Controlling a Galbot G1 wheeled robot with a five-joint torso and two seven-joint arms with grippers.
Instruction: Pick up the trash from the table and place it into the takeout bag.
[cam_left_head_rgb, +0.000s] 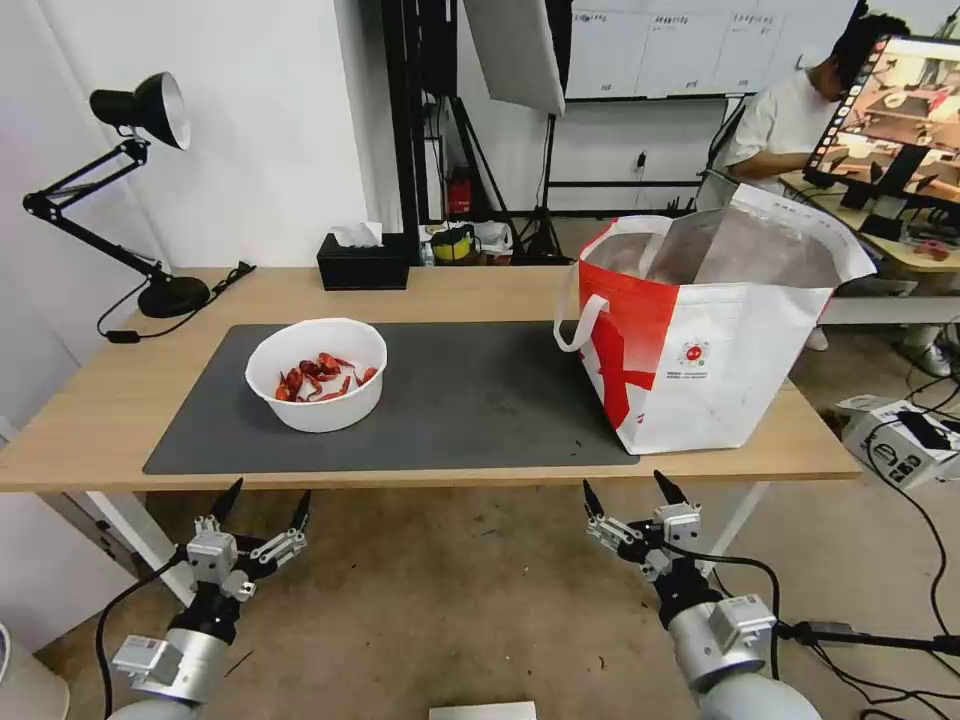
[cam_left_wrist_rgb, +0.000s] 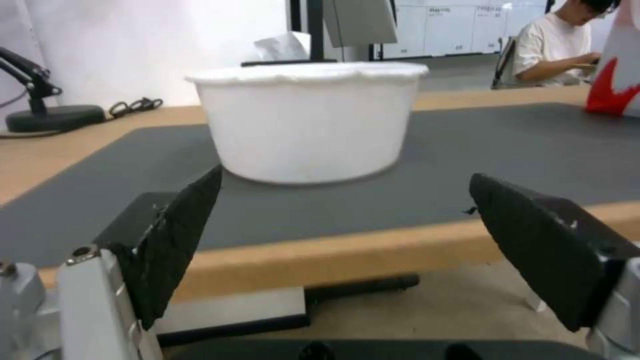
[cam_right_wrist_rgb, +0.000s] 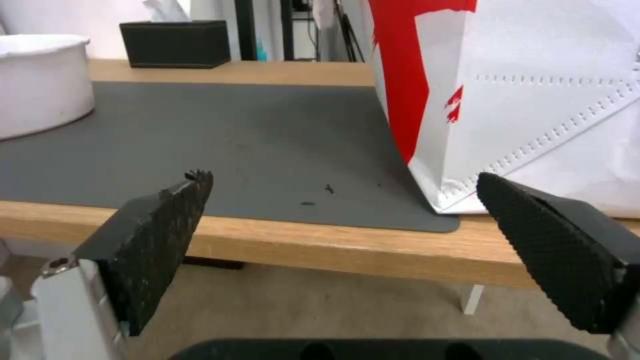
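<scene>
Bowl: a white round bowl (cam_left_head_rgb: 317, 374) with a plain outer wall and a slightly uneven rim, holding a small heap of red crayfish shells (cam_left_head_rgb: 322, 376); it stands upright on the left part of the dark grey mat (cam_left_head_rgb: 470, 400). In the left wrist view the bowl (cam_left_wrist_rgb: 308, 125) faces the camera squarely, just past the near edge of the surface.

Takeout bag: a big boxy tote (cam_left_head_rgb: 705, 325), white with a red panel and a small round red logo, silver foil lining showing at its open mouth, white strap handles, one looping down its left side. It stands upright at the right end of the surface, its left base on the mat's edge, well apart from the bowl and taller than it. In the right wrist view its red-and-white wall (cam_right_wrist_rgb: 520, 100) rises close by.

Surface: a long light-wood tabletop (cam_left_head_rgb: 90, 410) with white legs; a few dark crumbs lie on the mat near the bag.

Left gripper: (cam_left_head_rgb: 262, 508) below the near edge of the surface, in front of the bowl, its black fingers (cam_left_wrist_rgb: 173, 240) spread apart and holding nothing.

Right gripper: (cam_left_head_rgb: 636, 496) below the near edge, in front of the bag's left corner, fingers (cam_right_wrist_rgb: 153, 240) likewise apart and empty.

Behind: a black tissue box (cam_left_head_rgb: 363, 262) and a black desk lamp (cam_left_head_rgb: 130, 190) at the far side of the surface.
</scene>
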